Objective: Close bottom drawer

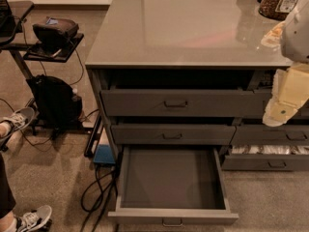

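Observation:
The bottom drawer [172,180] of the left stack is pulled far out toward me, showing a plain, empty grey tray. Its low flat front [145,217] has a small metal pull [172,222] near the lower edge of the view. Above it are two taller-fronted grey drawers [176,104] [172,135], pulled out only a little. My arm, white and cream, comes in at the right edge. My gripper [279,114] hangs at its lower end, higher than the countertop, well above and to the right of the open bottom drawer and touching nothing.
The grey countertop [183,28] holds a jar [280,1] at the back right. A right-hand drawer [268,150] shows white items inside. Cables [99,187] and a blue box [104,154] lie left of the drawer. A black bag [53,100] and a person's shoes [17,122] are at left.

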Tool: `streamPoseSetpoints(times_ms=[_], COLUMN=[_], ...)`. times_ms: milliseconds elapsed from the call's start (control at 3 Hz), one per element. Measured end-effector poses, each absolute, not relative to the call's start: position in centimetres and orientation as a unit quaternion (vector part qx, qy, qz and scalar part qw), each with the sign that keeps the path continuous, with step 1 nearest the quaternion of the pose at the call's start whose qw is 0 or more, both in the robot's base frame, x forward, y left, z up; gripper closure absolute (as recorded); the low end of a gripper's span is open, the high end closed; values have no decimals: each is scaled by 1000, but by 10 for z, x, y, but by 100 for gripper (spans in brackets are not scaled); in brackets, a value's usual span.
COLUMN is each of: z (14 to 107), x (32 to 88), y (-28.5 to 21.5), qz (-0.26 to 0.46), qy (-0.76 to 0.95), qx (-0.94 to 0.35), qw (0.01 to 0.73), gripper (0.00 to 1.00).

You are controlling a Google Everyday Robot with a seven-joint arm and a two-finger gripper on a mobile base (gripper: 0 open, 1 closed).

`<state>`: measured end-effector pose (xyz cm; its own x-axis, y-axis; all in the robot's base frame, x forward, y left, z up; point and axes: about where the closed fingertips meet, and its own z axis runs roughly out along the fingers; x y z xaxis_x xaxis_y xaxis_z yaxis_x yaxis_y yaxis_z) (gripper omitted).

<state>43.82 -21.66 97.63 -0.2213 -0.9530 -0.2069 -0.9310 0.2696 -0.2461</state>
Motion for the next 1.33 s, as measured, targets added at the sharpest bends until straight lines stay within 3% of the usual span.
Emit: streamPoseSetpoints(times_ms=[667, 1333], z=[963, 855], x=[429, 386], y=[-210, -177], qz=[-32, 27], qy=[767, 708], qx=[-618, -666], qw=[171, 235], gripper=[0, 0])
